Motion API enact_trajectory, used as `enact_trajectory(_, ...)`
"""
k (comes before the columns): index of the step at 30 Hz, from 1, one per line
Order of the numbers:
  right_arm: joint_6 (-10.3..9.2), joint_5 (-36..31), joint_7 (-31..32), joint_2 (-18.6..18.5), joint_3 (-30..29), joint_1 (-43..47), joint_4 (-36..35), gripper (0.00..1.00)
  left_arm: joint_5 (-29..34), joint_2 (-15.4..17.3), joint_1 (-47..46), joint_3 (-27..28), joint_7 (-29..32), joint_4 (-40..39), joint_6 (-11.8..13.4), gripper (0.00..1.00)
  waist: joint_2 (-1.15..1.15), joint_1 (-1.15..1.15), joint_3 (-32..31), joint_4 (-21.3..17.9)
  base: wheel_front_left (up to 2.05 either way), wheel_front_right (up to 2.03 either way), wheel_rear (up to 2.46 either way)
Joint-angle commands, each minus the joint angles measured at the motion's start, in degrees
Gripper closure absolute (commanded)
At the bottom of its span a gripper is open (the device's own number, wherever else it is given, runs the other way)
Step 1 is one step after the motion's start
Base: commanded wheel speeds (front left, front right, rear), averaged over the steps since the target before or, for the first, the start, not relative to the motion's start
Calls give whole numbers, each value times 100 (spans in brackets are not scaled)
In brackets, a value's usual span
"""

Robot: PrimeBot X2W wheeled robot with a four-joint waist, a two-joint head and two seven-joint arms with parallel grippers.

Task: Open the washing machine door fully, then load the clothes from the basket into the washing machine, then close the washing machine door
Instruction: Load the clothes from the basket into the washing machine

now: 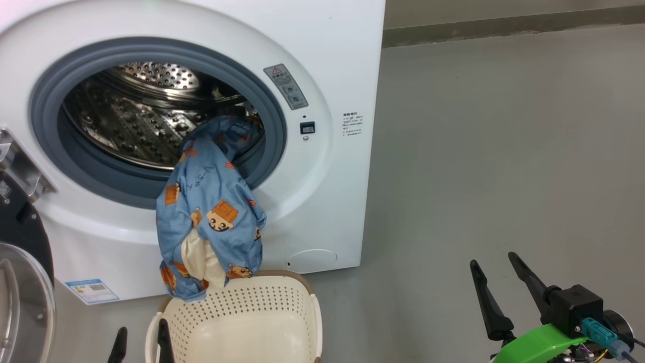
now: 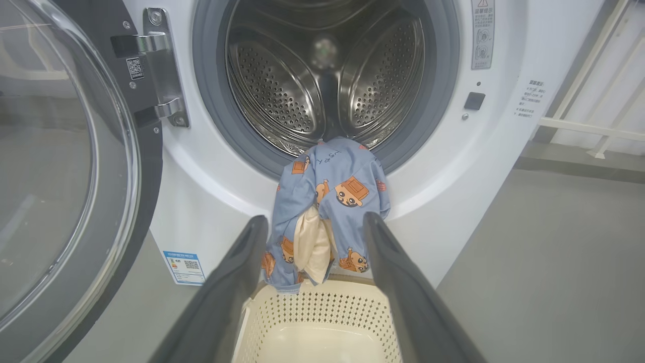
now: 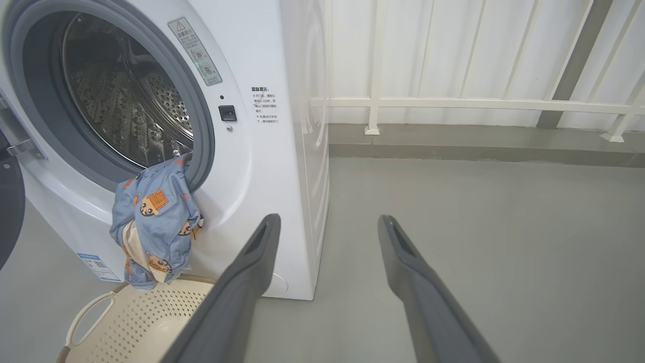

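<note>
Plainly, the light blue cartoon-printed clothes (image 2: 342, 186) hang lengthwise from the mouth of the big white washing machine (image 2: 211, 191) over the cream perforated basket (image 2: 322, 307), dead ahead of the nearer left pincer (image 2: 315, 219); it and the right pincer (image 1: 493, 259) gape empty.

I am looking across a smooth grey floor (image 1: 478, 151), evenly lit. A darker skirting strip (image 1: 504, 27) is running along its far edge, and a white railing (image 3: 478, 103) is standing before a pale wall (image 3: 433, 50).
</note>
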Motion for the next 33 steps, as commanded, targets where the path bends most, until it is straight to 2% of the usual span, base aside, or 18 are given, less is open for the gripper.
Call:
enact_trajectory(1,31,0,-1,-56,133,-54,-178,0,23,30,-117,160,-9,-144,30,0,0,0,6,-10,0,0,0)
enact_trajectory(22,31,48,-65,-34,176,-77,-122,0,-38,103,-246,84,191,7,98,0,0,0,106,-5,0,0,0)
enact_trajectory(28,31,65,-94,-30,209,-203,-159,0,-198,79,-648,-15,414,426,-78,0,0,0,364,-47,0,0,0)
enact_trajectory(33,31,97,-123,-26,245,-357,-177,0,-394,58,-1226,-82,641,1139,-321,0,0,0,699,-166,0,0,0)
